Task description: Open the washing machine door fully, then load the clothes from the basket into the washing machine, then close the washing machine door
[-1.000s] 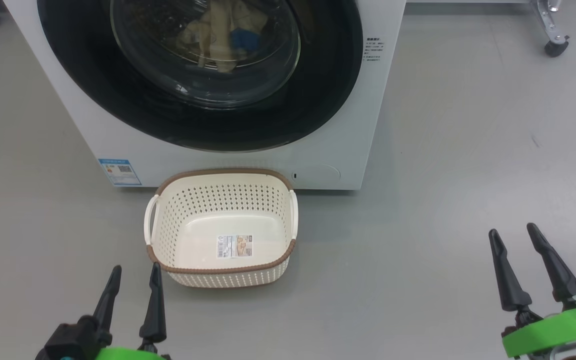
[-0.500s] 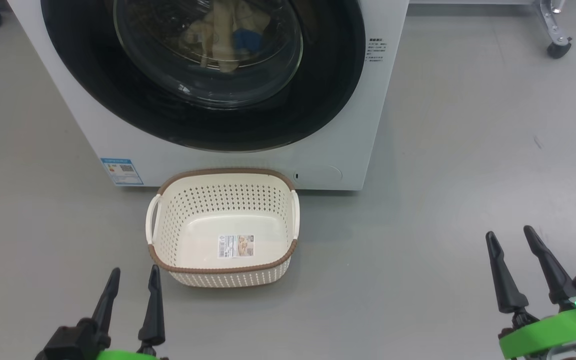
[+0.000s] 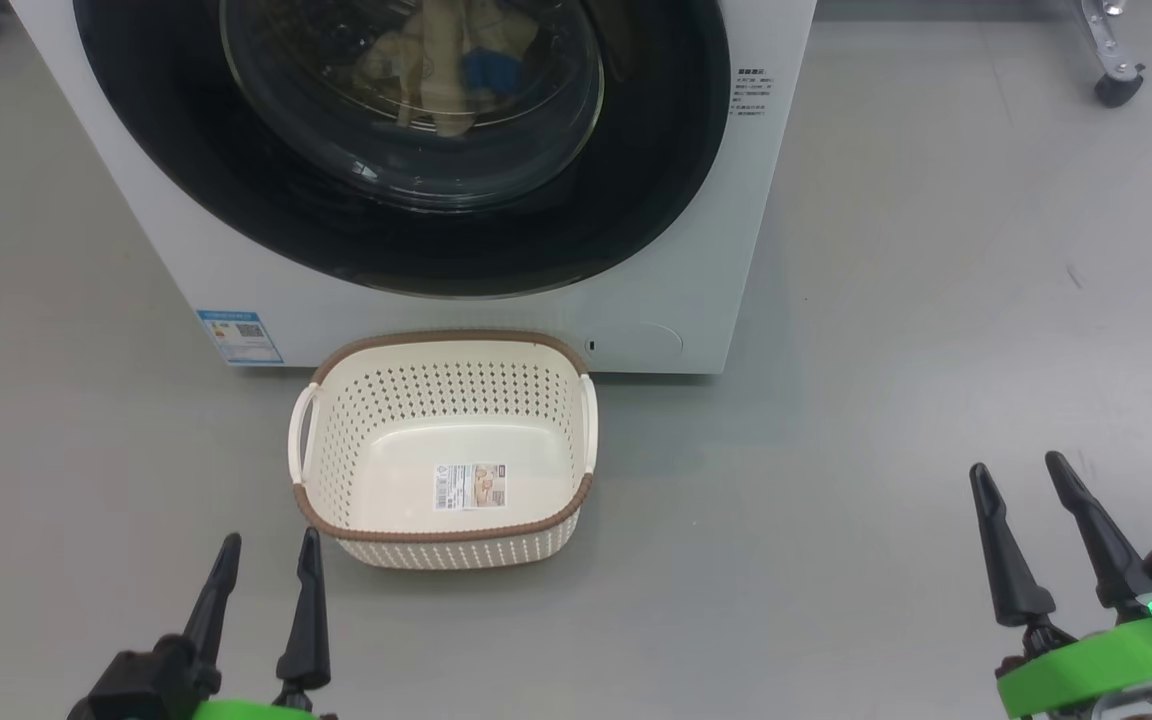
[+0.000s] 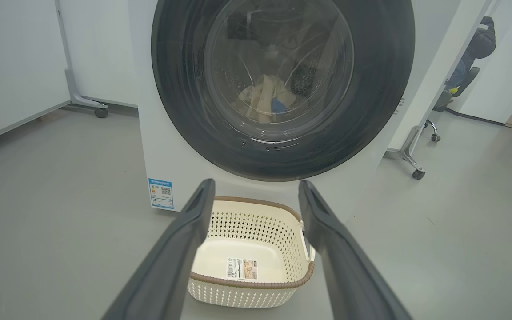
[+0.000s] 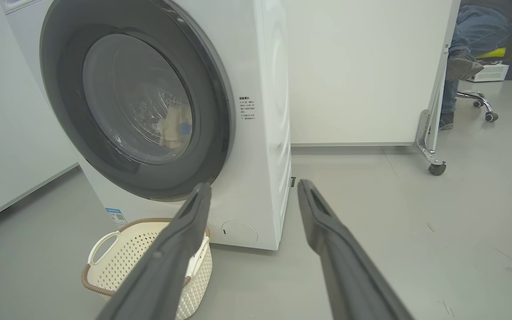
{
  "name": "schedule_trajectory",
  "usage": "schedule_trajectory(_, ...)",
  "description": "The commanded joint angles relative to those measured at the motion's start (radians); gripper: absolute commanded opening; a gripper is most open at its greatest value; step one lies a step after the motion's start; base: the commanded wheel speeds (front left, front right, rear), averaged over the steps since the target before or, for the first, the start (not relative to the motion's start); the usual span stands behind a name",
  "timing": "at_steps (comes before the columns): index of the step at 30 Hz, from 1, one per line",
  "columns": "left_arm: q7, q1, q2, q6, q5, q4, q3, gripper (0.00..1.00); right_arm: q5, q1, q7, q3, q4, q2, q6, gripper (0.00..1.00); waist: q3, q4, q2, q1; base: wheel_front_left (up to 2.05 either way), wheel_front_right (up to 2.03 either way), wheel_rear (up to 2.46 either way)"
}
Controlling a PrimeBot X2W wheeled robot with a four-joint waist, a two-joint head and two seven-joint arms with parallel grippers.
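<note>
Nothing among the things has moved since 1 second ago; the head camera alone has shifted a little, and both grippers hang as they did. Nearest, well short of the washing machine, the left gripper and the right gripper each spread their 2 dark fingers wide, released, grasping and touching nothing. The left one stands before the machine's front, the right one out past its right side.

Just in front of the machine's foot sits the basket: cream, with perforated walls, a brown woven-look rim and 2 white side handles. Its bottom is bare around a sticker with a barcode and a small picture, the writing too small to read.

On the machine's white front, a blue label with a QR code sits at the lower left corner. A few lines of small print stand beside the door's right edge, unreadable. The washing machine door, glossy black around a bulging glass window, lies shut against the front. Behind the glass, inside the machine, lie the clothes, pale yellow with a bright blue patch.

Beyond the machine's right side stands a wheeled partition, with a seated person's legs past it.
</note>
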Motion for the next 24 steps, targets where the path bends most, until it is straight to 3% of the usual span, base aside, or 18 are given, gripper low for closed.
schedule_trajectory(1, -0.011, -0.023, 0.01, -0.003, 0.009, -0.038, 0.042, 1.0, -0.004, -0.027, -0.002, 0.021, -0.029, -0.015, -0.004, 1.0, 0.0, 0.0, 0.0, 0.0001, 0.0, 0.0, 0.0)
schedule_trajectory(21, -0.011, -0.028, 0.01, -0.007, 0.008, -0.043, 0.051, 1.0, -0.005, -0.03, -0.002, 0.011, -0.03, -0.005, -0.004, 1.0, 0.008, 0.002, 0.0, 0.0001, 0.0, 0.0, 0.0)
schedule_trajectory(22, 0.0, 0.0, -0.001, -0.007, 0.007, 0.001, 0.014, 0.0, 0.0, 0.0, 0.0, -0.003, 0.005, 0.005, 0.0, 0.0, 0.008, 0.002, 0.0, 0.0001, 0.0, 0.0, 0.0)
schedule_trajectory(24, 0.005, 0.003, -0.004, -0.007, 0.004, 0.029, 0.011, 0.0, 0.003, 0.004, 0.0, 0.002, 0.032, 0.009, 0.0, 0.0, 0.008, 0.002, 0.0, 0.0001, 0.0, 0.0, 0.0)
